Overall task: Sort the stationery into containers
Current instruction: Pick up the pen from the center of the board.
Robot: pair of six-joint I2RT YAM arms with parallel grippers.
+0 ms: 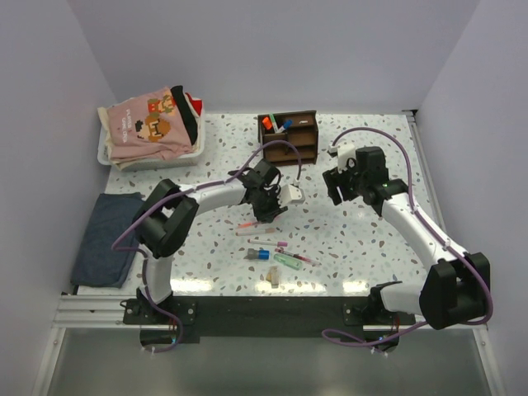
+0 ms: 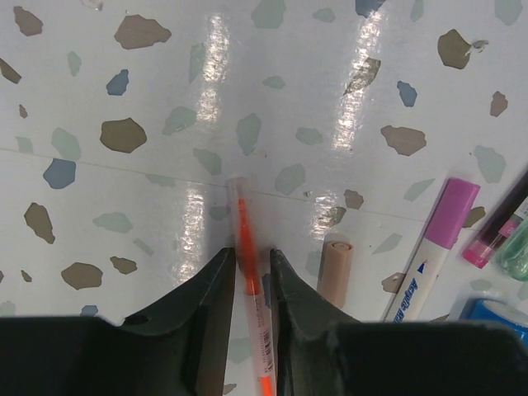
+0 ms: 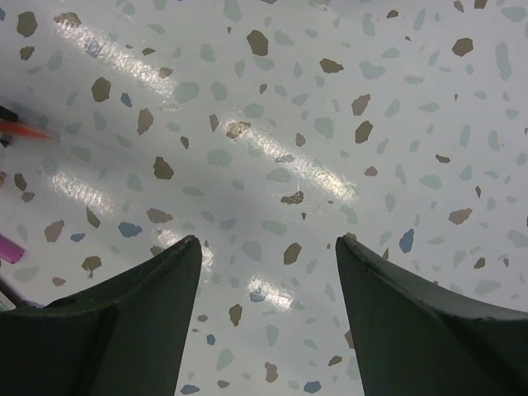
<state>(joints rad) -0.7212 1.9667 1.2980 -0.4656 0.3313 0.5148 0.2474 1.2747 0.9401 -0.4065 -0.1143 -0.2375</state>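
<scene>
1. Counter (image 1: 363,256): speckled white surface carrying all items.
2. Dark brown organizer (image 1: 290,139): stands at the far middle of the counter, well apart from both sets of jaws. Its rear left compartment holds upright items with blue and orange-red tops (image 1: 278,125). Contents of the other compartments cannot be made out.
3. Right gripper (image 3: 268,239): jaws spread wide over bare counter, nothing between them.
4. Left gripper (image 2: 252,252): jaws closing on the orange pen (image 2: 245,227), a gap still showing beside its barrel. The pen runs lengthwise between them, its tip projecting beyond the fingertips over the counter.
5. Loose stationery: a beige pen (image 2: 334,268) lies just beside the left gripper's right jaw. A pink-capped marker (image 2: 445,214) lies farther right, and a mint green marker (image 2: 516,252) is at the frame edge.
</scene>
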